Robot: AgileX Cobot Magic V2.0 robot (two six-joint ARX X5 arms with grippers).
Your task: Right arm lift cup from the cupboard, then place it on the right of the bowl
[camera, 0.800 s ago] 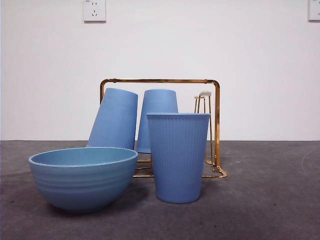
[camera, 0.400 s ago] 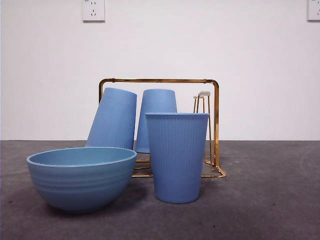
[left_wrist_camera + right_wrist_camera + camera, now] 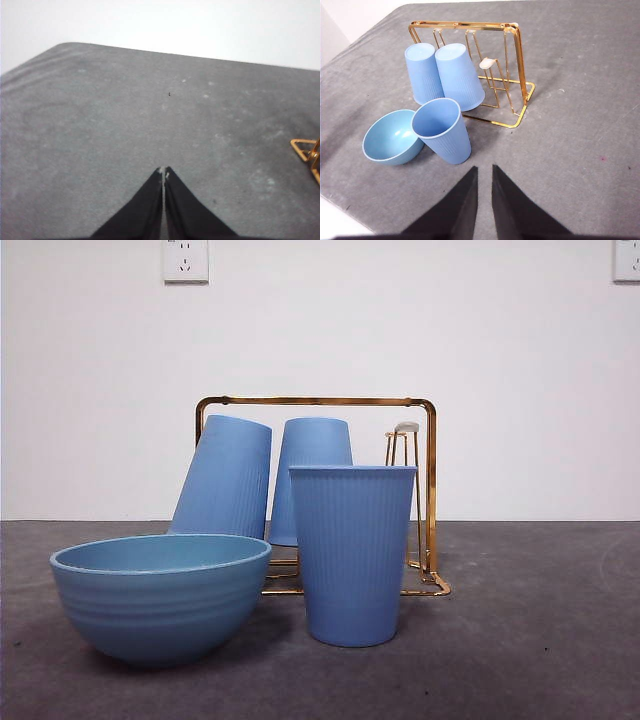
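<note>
Cup (image 3: 353, 555) stands upright, mouth up, on the grey bench (image 3: 520, 640), out of the cupboard (image 3: 430, 490). It sits just right of the bowl (image 3: 160, 595) in the front view, very near it; in the right wrist view cup (image 3: 442, 131) and bowl (image 3: 390, 137) look to be touching or nearly so, cannot tell which. Cup is in front of the cupboard, not on a peg.

Two more ribbed blue tumblers are on the cupboard, mouths down: left tumbler (image 3: 225, 480) tilted, leaning right; middle tumbler (image 3: 312, 455) closer to upright. Right wrist view shows them side by side (image 3: 422, 70) (image 3: 460, 75) inside the gold frame (image 3: 517, 55). One bare peg with a white cap (image 3: 406, 427) at the cupboard's right end.

Right tool (image 3: 484, 172) is off the cup, held above the bench near the cup, nothing between its jaws; jaws almost together, narrow gap showing. Left tool (image 3: 163, 173) is well apart from the things, over bare bench, jaws pressed together, holding nothing; only a corner of the gold cupboard base (image 3: 307, 152) shows at that view's edge.

Neither arm shows in the front view. Two wall sockets (image 3: 185, 260) sit on the white wall behind.
</note>
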